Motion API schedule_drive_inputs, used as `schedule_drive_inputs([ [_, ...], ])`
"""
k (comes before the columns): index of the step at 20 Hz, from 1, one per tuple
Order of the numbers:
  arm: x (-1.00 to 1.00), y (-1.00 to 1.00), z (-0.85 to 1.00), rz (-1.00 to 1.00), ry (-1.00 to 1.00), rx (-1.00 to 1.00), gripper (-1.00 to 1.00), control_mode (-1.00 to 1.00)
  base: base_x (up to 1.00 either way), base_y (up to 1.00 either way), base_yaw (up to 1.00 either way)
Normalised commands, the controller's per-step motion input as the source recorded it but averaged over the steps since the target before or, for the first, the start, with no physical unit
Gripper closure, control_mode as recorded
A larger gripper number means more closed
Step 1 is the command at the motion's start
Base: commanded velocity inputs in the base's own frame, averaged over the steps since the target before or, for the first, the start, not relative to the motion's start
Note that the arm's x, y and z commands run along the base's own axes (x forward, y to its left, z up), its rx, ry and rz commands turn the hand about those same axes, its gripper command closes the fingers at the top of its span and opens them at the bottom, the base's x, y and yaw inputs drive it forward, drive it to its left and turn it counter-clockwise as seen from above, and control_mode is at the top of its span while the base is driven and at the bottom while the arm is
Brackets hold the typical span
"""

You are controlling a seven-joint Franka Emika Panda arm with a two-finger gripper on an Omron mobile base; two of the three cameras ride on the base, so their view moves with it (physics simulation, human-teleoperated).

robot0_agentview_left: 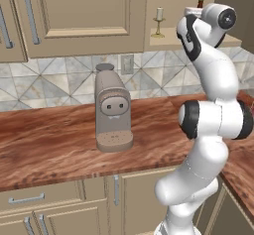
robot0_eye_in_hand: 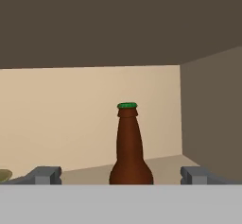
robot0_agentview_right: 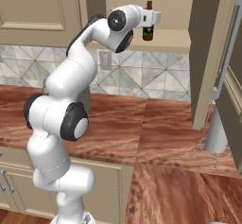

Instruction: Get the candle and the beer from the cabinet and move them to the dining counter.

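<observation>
Hand view, left to right: your left fingertip [robot0_eye_in_hand: 45, 175], the beer [robot0_eye_in_hand: 131, 147] standing upright on the cabinet [robot0_eye_in_hand: 90, 109] shelf, then the right fingertip. The gripper [robot0_eye_in_hand: 122, 176] is spread wide and empty, with the bottle centred between its tips. Push in too fast and you could topple it backwards. The candle [robot0_agentview_left: 158, 22] waits further left on the shelf; swing wide and you may clip it.

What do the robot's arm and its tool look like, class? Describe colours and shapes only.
The arm is made of glossy white rounded segments joined by dark bands and round black-capped joints. The tool ends in two small, blocky grey fingertips.
</observation>
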Motion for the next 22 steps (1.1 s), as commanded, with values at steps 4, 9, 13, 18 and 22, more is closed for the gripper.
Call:
schedule_drive_inputs([
  [4, 0.21, -0.26, 0.00, 0.00, 0.00, 0.00, -1.00, -1.00, 0.00, 0.00, 0.00],
  [9, 0.26, -0.09, 0.00, 0.00, 0.00, 0.00, -1.00, -1.00, 0.00, 0.00, 0.00],
  [13, 0.19, 0.00, 0.00, 0.00, 0.00, 0.00, -1.00, -1.00, 0.00, 0.00, 0.00],
  [18, 0.07, 0.00, 0.00, 0.00, 0.03, 0.00, -1.00, -1.00, 0.00, 0.00, 0.00],
  [22, 0.05, 0.00, 0.00, 0.00, 0.06, 0.00, -1.00, -1.00, 0.00, 0.00, 0.00],
])
